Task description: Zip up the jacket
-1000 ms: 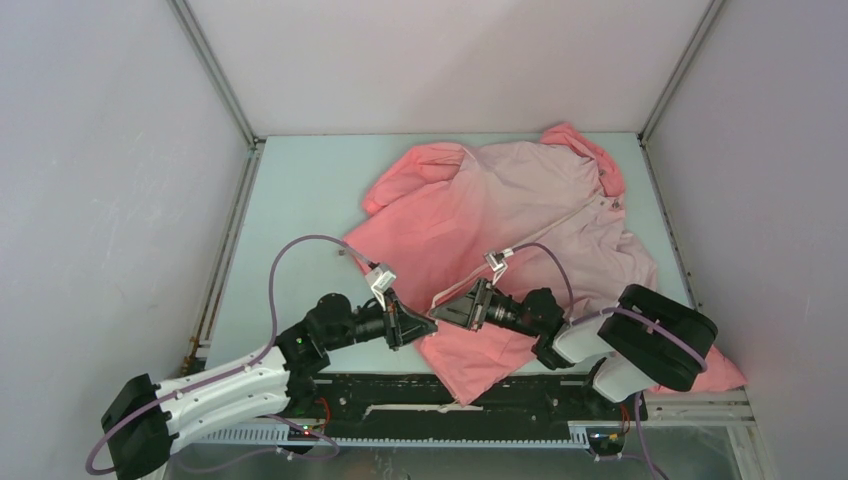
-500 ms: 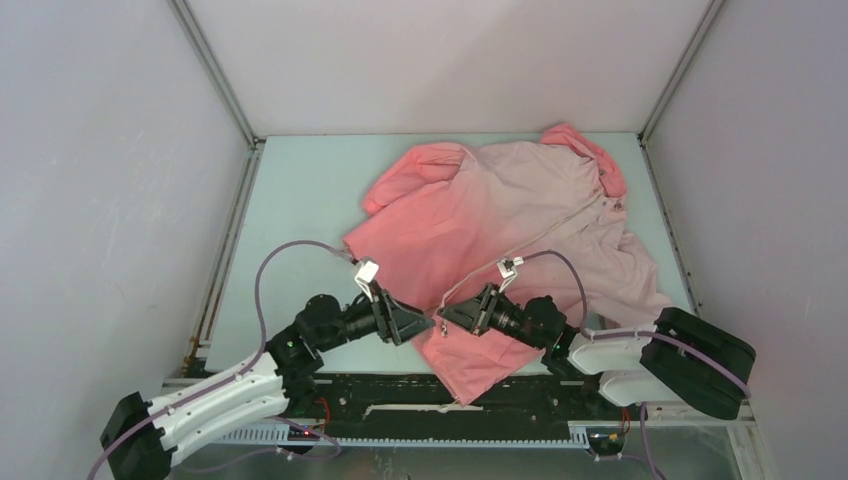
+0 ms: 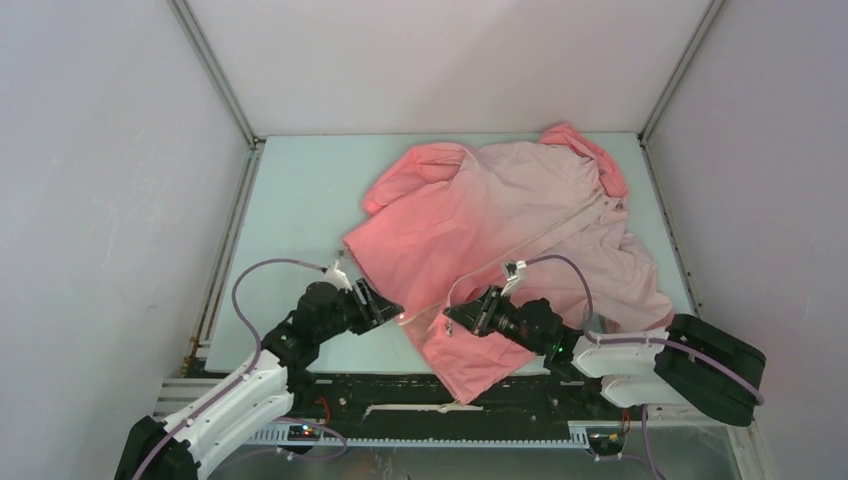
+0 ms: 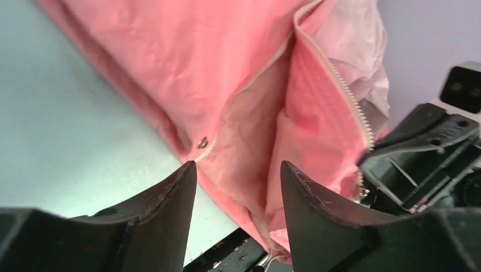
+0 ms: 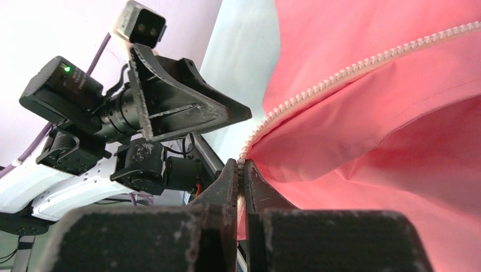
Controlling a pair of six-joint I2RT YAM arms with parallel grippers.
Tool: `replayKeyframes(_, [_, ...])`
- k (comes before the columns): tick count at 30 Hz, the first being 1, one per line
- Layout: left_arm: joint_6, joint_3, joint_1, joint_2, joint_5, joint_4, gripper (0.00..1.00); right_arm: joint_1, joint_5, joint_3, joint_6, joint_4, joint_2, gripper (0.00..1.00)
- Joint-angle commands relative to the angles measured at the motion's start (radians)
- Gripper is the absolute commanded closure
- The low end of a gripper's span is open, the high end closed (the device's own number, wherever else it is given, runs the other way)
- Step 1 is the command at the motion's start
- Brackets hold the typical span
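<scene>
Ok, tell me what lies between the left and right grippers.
The unzipped lower front of the coral pink fabric jacket, seen in the top view between left gripper and right gripper, whose fingers pinch its zipper edge.

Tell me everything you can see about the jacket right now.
The jacket is thin, wrinkled fabric, coral fading to pale pink. It lies spread on the pale green table with its hood at the far right. Its light-coloured zipper is apart at the lower end. The right gripper is shut on one toothed edge near the hem. The open left gripper points at the other edge, and I cannot tell whether it touches.
</scene>
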Motion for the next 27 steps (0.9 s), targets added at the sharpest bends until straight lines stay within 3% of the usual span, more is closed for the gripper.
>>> replayKeyframes(1, [-0.003, 0.026, 0.008, -0.007, -0.078, -0.069, 0.37, 0.015, 0.101, 0.007, 0.001, -0.076, -0.074, 1.00])
replayKeyframes(4, [0.051, 0.023, 0.008, 0.033, -0.079, -0.032, 0.32, 0.015, 0.115, 0.010, -0.005, -0.117, -0.100, 1.00])
replayKeyframes(15, [0.151, 0.050, 0.008, 0.249, -0.040, 0.154, 0.59, 0.015, 0.103, 0.010, 0.001, -0.103, -0.083, 1.00])
replayKeyframes(25, [0.145, 0.056, 0.006, 0.339, 0.035, 0.291, 0.68, 0.021, 0.115, 0.034, 0.053, -0.117, -0.048, 1.00])
replayKeyframes(27, [0.137, 0.047, 0.006, 0.362, 0.064, 0.348, 0.75, 0.023, 0.135, 0.041, 0.084, -0.129, -0.045, 1.00])
